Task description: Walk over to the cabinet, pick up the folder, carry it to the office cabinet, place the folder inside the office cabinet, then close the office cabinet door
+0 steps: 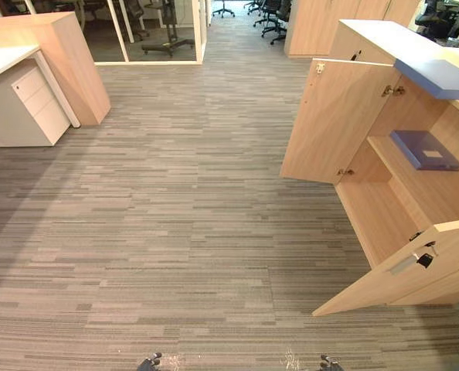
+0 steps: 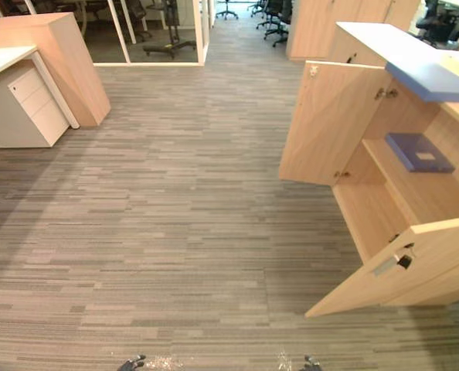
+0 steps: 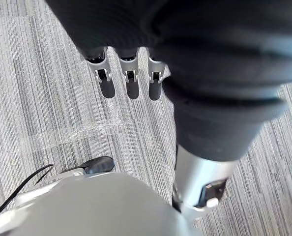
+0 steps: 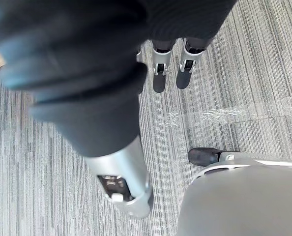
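Left eye view: the folder [image 1: 424, 149] lies flat on the middle shelf of the open cabinet [image 1: 334, 124]. One edge lines up with the shelf's front. I cannot tell which side is longer. It looks thin, light and a bit slippery, so pinch its front edge.

Left wrist view: the left hand [image 3: 129, 73] hangs down with straight fingers, holding nothing.

Right wrist view: the right hand [image 4: 160, 71] does too.

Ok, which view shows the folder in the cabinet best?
The right eye view: the folder lies whole on the cabinet shelf, label visible, clear of the picture's edge. The left eye view shows the same, nearer the edge. The wrist views face carpet past the left hand and right hand.
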Controlling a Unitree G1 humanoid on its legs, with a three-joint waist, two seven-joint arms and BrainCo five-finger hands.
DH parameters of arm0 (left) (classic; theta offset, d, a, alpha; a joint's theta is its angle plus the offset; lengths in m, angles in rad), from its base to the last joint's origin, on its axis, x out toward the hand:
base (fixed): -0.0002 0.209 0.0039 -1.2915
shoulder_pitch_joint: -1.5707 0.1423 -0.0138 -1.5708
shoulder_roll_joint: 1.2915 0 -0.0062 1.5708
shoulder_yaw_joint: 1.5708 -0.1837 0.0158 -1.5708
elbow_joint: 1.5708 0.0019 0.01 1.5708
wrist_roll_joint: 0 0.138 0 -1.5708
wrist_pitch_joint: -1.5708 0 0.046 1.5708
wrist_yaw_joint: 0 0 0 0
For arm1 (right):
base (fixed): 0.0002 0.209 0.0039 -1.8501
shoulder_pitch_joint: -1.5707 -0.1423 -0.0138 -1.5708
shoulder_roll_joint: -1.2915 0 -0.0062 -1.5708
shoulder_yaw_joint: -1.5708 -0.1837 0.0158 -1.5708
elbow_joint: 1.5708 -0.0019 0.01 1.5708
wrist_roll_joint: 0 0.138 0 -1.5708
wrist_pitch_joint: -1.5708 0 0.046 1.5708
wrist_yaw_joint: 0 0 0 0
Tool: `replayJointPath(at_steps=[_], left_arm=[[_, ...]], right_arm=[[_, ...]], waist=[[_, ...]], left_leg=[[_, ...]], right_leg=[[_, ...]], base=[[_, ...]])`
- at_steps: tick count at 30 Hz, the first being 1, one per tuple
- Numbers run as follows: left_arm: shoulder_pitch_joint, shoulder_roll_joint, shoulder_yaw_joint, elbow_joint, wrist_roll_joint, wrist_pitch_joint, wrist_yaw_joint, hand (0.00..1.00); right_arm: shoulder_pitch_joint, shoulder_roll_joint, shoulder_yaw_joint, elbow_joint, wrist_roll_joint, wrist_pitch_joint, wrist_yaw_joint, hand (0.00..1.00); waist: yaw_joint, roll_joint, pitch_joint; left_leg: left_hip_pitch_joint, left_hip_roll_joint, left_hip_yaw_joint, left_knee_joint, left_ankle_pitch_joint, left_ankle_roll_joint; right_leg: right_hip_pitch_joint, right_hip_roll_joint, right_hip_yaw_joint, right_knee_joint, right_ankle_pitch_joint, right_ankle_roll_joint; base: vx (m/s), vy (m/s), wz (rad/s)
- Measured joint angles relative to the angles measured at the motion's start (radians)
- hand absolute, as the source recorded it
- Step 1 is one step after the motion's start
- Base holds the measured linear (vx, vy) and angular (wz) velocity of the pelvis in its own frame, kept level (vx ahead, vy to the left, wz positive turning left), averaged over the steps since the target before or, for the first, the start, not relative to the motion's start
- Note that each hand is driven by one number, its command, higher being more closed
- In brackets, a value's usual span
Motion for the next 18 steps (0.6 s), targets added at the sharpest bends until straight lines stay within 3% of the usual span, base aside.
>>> replayJointPath(at_steps=[7, 18], left_arm=[[0.007, -0.002, -0.006, -0.020, 0.037, -0.012, 0.075, 0.00], [0.009, -0.006, 0.018, -0.021, 0.008, -0.009, 0.063, 0.00]], right_arm=[[-0.006, -0.002, 0.028, -0.001, 0.001, -0.008, -0.028, 0.00], [-0.006, 0.000, 0.027, 0.000, 0.000, -0.008, -0.033, 0.00]], waist=[[0.001, -0.002, 0.004], [0.001, -0.005, 0.017]], left_leg=[[0.000, 0.000, 0.000, 0.001, 0.000, 0.000], [0.013, 0.001, 0.005, 0.002, -0.002, -0.001]], right_leg=[[0.001, 0.000, 0.000, 0.000, 0.000, -0.001], [0.012, 0.001, 0.004, 0.000, 0.001, -0.001]], base=[[0.00, 0.000, 0.00], [0.00, 0.000, -0.01]])
